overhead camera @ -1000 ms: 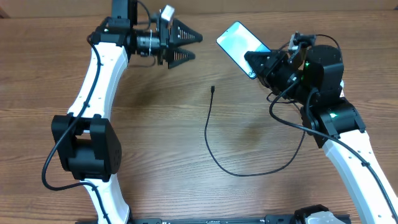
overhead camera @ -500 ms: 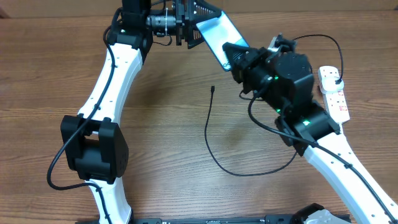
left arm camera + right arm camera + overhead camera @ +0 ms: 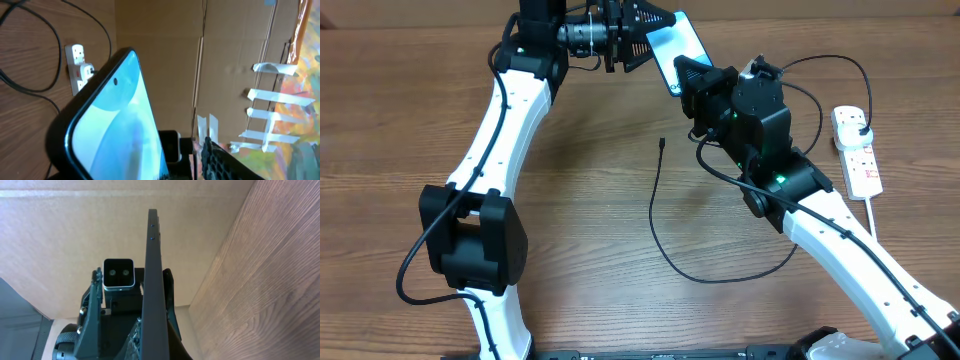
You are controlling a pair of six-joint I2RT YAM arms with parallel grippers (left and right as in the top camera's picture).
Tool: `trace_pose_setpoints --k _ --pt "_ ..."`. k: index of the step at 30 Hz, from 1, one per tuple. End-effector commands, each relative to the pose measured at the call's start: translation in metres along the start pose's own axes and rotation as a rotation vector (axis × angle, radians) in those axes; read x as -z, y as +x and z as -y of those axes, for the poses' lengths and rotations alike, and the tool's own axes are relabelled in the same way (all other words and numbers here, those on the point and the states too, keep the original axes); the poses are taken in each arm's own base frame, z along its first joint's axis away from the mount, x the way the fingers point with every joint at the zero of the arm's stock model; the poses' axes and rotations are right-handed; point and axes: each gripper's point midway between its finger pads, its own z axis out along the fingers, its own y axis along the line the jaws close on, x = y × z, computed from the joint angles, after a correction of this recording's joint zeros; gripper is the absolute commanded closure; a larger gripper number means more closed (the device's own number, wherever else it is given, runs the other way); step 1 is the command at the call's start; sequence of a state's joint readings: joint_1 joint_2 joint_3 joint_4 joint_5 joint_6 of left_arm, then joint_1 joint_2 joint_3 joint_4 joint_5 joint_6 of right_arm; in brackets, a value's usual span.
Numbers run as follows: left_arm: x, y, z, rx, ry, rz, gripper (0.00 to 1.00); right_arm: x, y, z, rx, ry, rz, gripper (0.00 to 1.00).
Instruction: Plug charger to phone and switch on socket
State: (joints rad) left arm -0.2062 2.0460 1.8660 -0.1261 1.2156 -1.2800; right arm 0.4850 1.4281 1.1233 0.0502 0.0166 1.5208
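The phone [image 3: 677, 42] is held up off the table at the back, screen lit pale blue. My right gripper [image 3: 683, 70] is shut on its near end; in the right wrist view the phone [image 3: 152, 275] runs edge-on out from between the jaws. My left gripper [image 3: 656, 33] straddles the phone's far end, jaws open. In the left wrist view the phone [image 3: 115, 115] lies against one side, with a gap before the other finger [image 3: 222, 162]. The charger [image 3: 655, 215] curves loose on the table, its tip [image 3: 662, 143] free. The socket [image 3: 857, 150] lies at the right with a white plug in it.
A cardboard wall [image 3: 75, 225] stands right behind the raised phone. The socket's white cord [image 3: 873, 205] trails toward the front right. The charger's cable runs under the right arm [image 3: 820, 65]. Wood tabletop [image 3: 580, 200] surrounds the charger.
My right arm carried the phone left and toward the back. My left gripper swung over to the phone's far end, and its jaws have narrowed around it.
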Motion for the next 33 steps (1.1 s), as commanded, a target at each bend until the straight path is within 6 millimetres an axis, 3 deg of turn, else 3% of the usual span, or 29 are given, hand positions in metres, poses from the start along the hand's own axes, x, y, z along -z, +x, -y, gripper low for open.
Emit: trace_pose_setpoints --k 1,6,10,17,22,25,30,33 --pt "-0.006 0.005 0.021 -0.054 0.005 0.035 0.46 0.0 0.011 -0.017 0.002 -0.056 -0.02 0.96" --pt "-0.016 0.007 0.02 -0.056 -0.004 0.046 0.49 0.0 0.015 -0.018 0.004 -0.059 -0.029 0.96" --pt "-0.018 0.007 0.02 -0.056 -0.007 0.053 0.57 0.0 0.015 -0.017 0.004 -0.057 -0.029 0.96" --pt "-0.019 0.004 0.019 -0.041 -0.013 0.073 0.72 0.0 0.015 -0.017 0.004 -0.057 -0.03 0.96" --pt "-0.019 -0.001 0.018 -0.026 -0.019 0.099 0.95 0.0 0.015 -0.017 0.004 -0.057 -0.029 0.96" --pt "-0.018 -0.001 0.018 -0.026 -0.02 0.102 0.96 0.0 0.014 -0.018 0.003 -0.06 -0.027 0.96" --pt "-0.018 -0.003 0.017 -0.028 -0.022 0.109 0.96 0.0 0.014 -0.019 0.003 -0.065 -0.027 0.79" --pt "-0.016 -0.004 0.017 -0.081 -0.026 0.116 0.96 0.0 0.014 -0.019 0.004 -0.064 -0.027 0.6"
